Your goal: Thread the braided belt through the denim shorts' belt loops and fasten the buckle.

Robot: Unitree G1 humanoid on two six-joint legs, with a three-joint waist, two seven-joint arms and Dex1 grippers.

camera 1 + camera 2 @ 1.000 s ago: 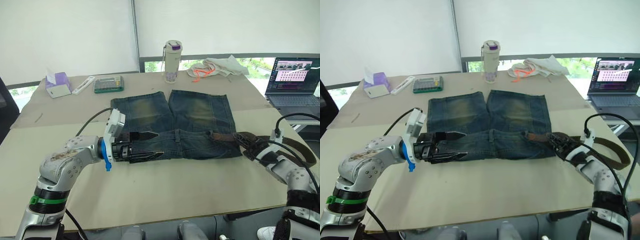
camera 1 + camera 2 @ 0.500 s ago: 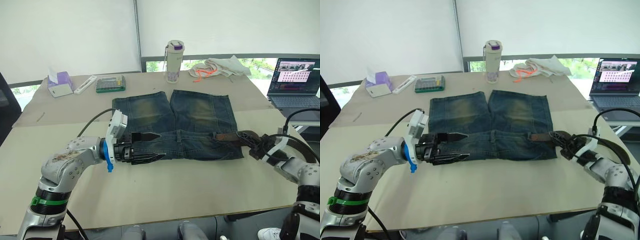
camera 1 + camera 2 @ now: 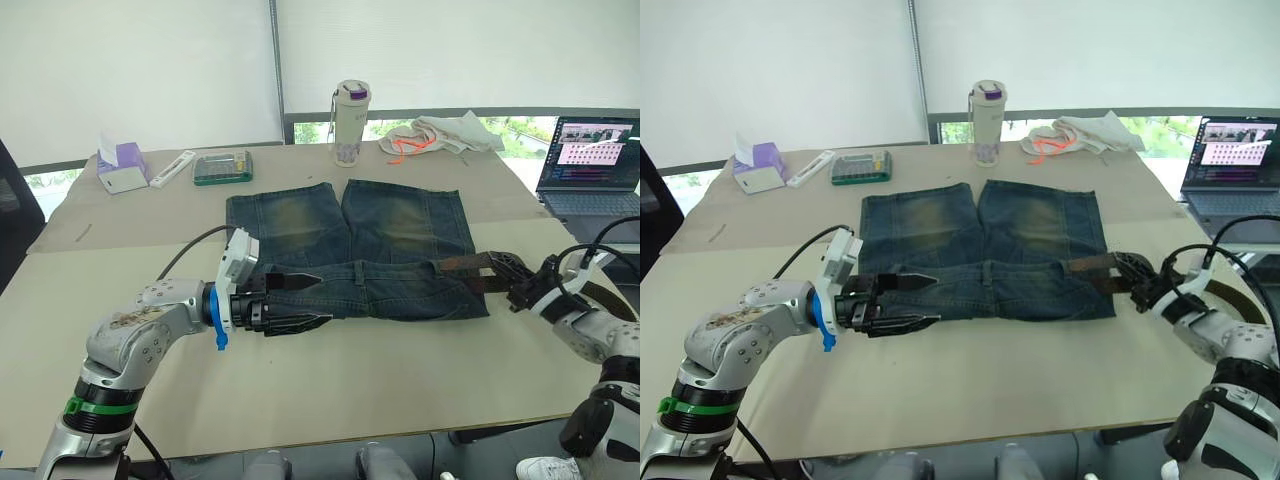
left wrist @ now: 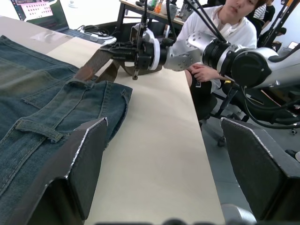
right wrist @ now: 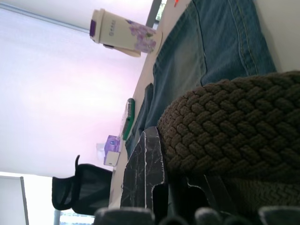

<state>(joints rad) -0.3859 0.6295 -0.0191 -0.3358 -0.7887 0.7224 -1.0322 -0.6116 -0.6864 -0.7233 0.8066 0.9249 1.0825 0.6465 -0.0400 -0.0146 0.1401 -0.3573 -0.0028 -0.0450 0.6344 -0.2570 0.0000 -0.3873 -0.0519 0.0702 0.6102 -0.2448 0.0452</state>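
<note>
— Since a second ago, what has moved?
— Right claw [image 3: 513,279] has shifted and turned a little at the shorts' right side, still holding the braided belt [image 3: 468,265]; left claw [image 3: 300,300] has slid a little toward lower centre, its two fingers still spread wide.

— What does each hold?
— Right claw is clamped on the braided belt, the weave pressed against its finger [image 5: 145,173] in the wrist view; left claw grips nothing, its upper finger lying over the waistband's left end and its lower finger just off the waistband's near edge.

— Where are the task's things?
— One pair of denim shorts [image 3: 350,250] lies flat mid-frame on the desk [image 3: 330,390]; one belt runs from the waistband's right part out to the right; one belt loop [image 4: 40,130] shows plainly in the left wrist view; buckle I cannot make out.

— And behind?
— One tumbler [image 3: 347,108], one tissue box [image 3: 120,167], one green case [image 3: 222,167], one laptop [image 3: 590,160] at upper right; one seated person [image 4: 220,28].
</note>
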